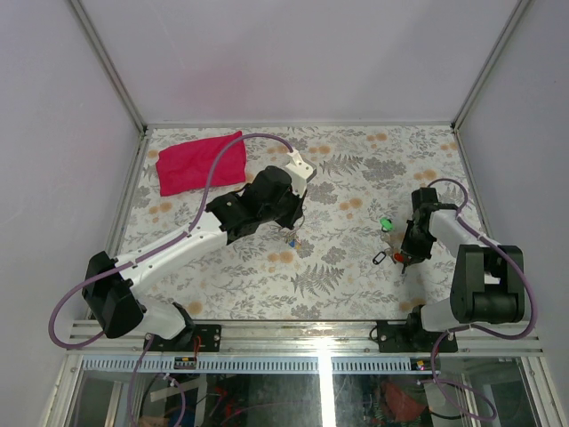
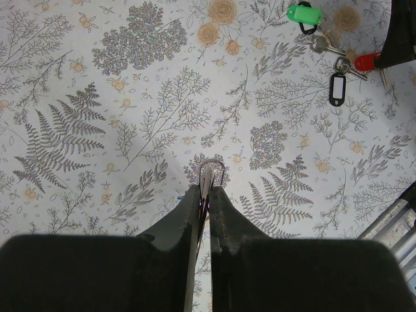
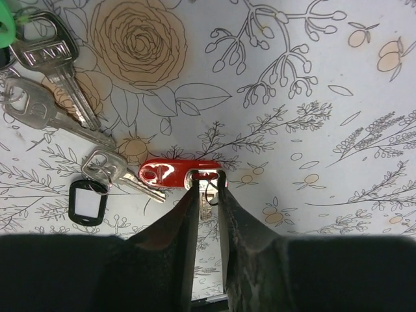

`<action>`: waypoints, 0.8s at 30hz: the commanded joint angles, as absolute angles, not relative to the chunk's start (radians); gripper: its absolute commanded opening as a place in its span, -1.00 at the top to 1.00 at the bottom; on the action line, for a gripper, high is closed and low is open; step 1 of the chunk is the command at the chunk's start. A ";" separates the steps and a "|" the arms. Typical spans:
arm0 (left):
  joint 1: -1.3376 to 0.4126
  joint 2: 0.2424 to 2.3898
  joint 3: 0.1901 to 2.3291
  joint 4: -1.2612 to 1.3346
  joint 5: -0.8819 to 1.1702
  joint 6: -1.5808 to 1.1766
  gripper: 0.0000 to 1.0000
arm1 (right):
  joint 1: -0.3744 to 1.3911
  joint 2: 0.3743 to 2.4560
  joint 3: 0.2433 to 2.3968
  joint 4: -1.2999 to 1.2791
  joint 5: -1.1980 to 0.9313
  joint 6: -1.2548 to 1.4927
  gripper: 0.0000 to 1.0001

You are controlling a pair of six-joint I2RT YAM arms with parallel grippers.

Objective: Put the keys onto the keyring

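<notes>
My left gripper [image 2: 205, 190] is shut on the keyring [image 2: 212, 170], a thin silver wire loop that sticks out past the fingertips above the floral table. In the top view this gripper [image 1: 289, 229] is at mid-table with small coloured bits hanging under it. My right gripper [image 3: 207, 183] is closing on the slotted end of a red-tagged key [image 3: 170, 173], whose silver blade shows between the fingers. In the top view it [image 1: 405, 262] is at the right. Silver keys [image 3: 57, 68], a black tag [image 3: 86, 203] and a green tag [image 1: 386, 222] lie to its left.
A red cloth [image 1: 200, 163] lies at the table's back left. The key cluster also shows in the left wrist view: the green tag [image 2: 304, 13], black tag [image 2: 337, 89] and red tag [image 2: 368, 61]. White walls enclose the table on three sides.
</notes>
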State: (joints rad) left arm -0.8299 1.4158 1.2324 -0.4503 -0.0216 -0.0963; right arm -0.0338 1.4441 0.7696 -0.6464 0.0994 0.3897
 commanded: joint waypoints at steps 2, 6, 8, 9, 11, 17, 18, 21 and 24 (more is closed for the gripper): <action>-0.824 1.406 1.235 -0.419 -0.003 -0.085 1.00 | -0.037 1.465 0.801 -0.676 0.080 0.376 0.61; -0.824 1.405 1.236 -0.419 -0.007 -0.085 1.00 | -0.037 1.456 0.807 -0.676 0.087 0.376 0.88; -0.824 1.405 1.235 -0.419 -0.008 -0.084 1.00 | -0.037 1.443 0.811 -0.679 0.095 0.376 0.98; -0.824 1.406 1.235 -0.419 -0.009 -0.085 1.00 | -0.037 1.433 0.813 -0.677 0.095 0.376 1.00; -0.824 1.406 1.236 -0.419 -0.010 -0.085 1.00 | -0.037 1.414 0.818 -0.680 0.092 0.376 1.00; -0.820 1.396 1.230 -0.411 -0.017 -0.085 1.00 | -0.037 1.306 0.831 -0.650 -0.095 0.351 1.00; -0.818 1.389 1.226 -0.405 -0.015 -0.084 1.00 | -0.037 1.284 0.832 -0.641 -0.153 0.331 1.00; -0.812 1.355 1.197 -0.371 -0.007 -0.078 1.00 | -0.037 1.225 0.842 -0.623 -0.286 0.304 1.00; -0.811 1.302 1.156 -0.321 0.002 -0.066 1.00 | -0.037 1.163 0.846 -0.581 -0.438 0.285 1.00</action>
